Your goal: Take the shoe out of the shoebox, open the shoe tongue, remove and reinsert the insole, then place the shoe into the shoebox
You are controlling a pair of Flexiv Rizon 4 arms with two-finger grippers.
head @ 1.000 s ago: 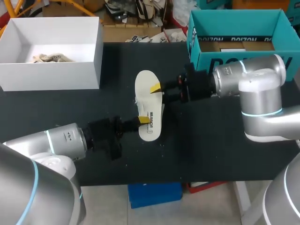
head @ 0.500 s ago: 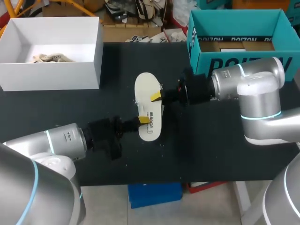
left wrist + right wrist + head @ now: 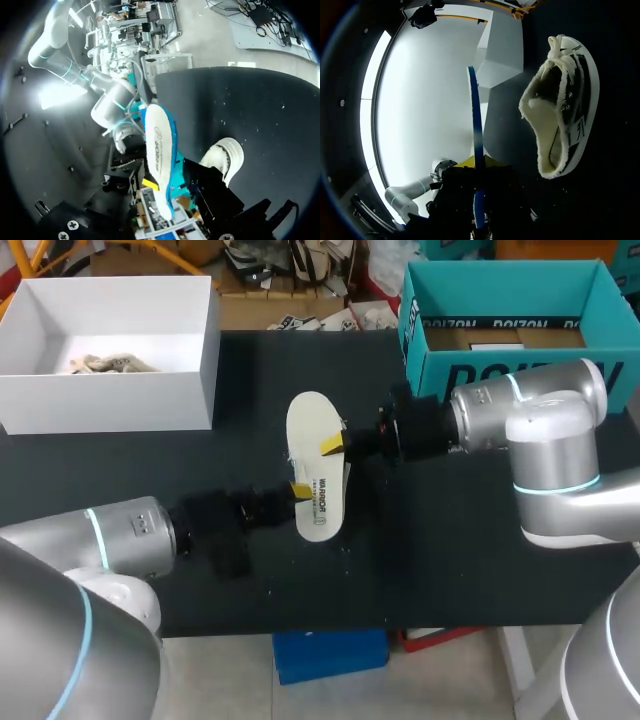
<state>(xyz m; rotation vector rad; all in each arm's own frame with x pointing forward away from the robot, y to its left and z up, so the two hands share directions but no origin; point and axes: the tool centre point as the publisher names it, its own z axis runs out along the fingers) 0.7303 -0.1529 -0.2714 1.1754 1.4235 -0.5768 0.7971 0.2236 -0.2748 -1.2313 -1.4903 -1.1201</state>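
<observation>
Here we are on the black counter (image 3: 450, 570), and everything is placed from the cream low-top shoe (image 3: 562, 105) standing upright there, fleecy mouth turned toward the pincers. The open teal cardboard shoebox (image 3: 500, 285) waits well apart from the shoe, behind the silver right arm (image 3: 545, 430). The silver left arm (image 3: 110, 540) comes in from the shoe's opposite side. Now the key piece: the white foam insole with the blue underside (image 3: 315, 465) is out of the shoe, held up right above it, with its long axis roughly parallel to the shoe's. The right pincer (image 3: 476, 162) is clamped on the insole's edge near the middle, a yellow tip on each face. The left pincer (image 3: 298, 490) sits by the heel end, and it is opening to let go. For reinsertion, I'd say the toe end must tip into that mouth, and the right arm looks nearer.
</observation>
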